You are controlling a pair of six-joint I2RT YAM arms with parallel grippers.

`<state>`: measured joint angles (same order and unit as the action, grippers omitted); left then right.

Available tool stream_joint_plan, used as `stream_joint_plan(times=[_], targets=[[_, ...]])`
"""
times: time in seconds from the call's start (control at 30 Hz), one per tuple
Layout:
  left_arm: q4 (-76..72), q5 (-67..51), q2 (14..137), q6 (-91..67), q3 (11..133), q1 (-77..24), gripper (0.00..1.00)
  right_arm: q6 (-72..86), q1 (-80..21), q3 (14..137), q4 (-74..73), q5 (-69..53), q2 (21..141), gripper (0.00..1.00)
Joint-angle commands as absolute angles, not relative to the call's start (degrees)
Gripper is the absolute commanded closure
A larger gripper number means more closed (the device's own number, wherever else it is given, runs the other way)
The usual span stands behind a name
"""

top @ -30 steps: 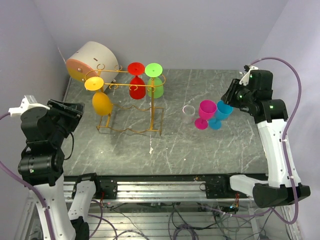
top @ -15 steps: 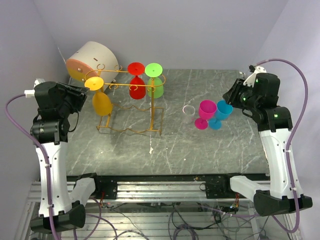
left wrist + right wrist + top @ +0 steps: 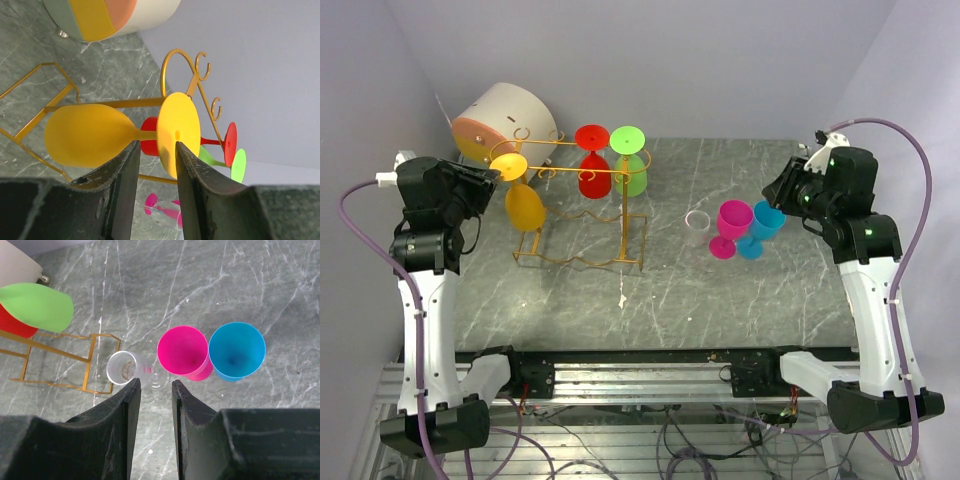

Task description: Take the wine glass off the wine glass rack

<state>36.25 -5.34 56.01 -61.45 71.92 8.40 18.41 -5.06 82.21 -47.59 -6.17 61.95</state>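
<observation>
Grey marble table (image 3: 720, 290), approach step: yellow wine glass (image 3: 523, 205) hangs bowl-down at the left end of the wine glass rack (image 3: 582, 262). Left end effector (image 3: 157, 150), spread and empty, faces its stem. Next, probably: advance, pinch, slide outward. Right end effector (image 3: 155, 387) spread, empty.

Pretty sure we're looking at a robotics lab test cell here, not anybody's home. Robot arms (image 3: 875, 300) are sitting bolted to an aluminium rail (image 3: 640, 378) along the table edge, and loose cables (image 3: 695, 440) are dangling underneath. Plain pale wall panels (image 3: 720, 60) are boxing in a marble-look tabletop (image 3: 720, 310), with bright plastic wine glasses (image 3: 735, 225) standing around like props.
</observation>
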Motion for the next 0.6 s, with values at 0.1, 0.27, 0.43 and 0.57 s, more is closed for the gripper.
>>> stream_joint_plan(times=[0.1,0.27,0.43,0.57], targets=[[30.65,-4.88,56.93,-60.85,70.01,8.18,0.58,18.0,-5.19,80.92,-45.79,-6.68,61.11,0.69],[27.99,-4.89,56.93,-61.8,68.72,8.26,0.65,18.08,-5.2,79.85,-45.19,-6.69,60.85,0.69],[27.05,-5.3,57.07,-62.16,68.93,8.23,0.78,18.26,-5.23,79.04,-44.81,-6.63,60.83,0.69],[28.17,-5.02,57.07,-61.9,70.52,8.25,0.84,18.53,-5.19,78.76,-44.34,-6.6,60.87,0.69]])
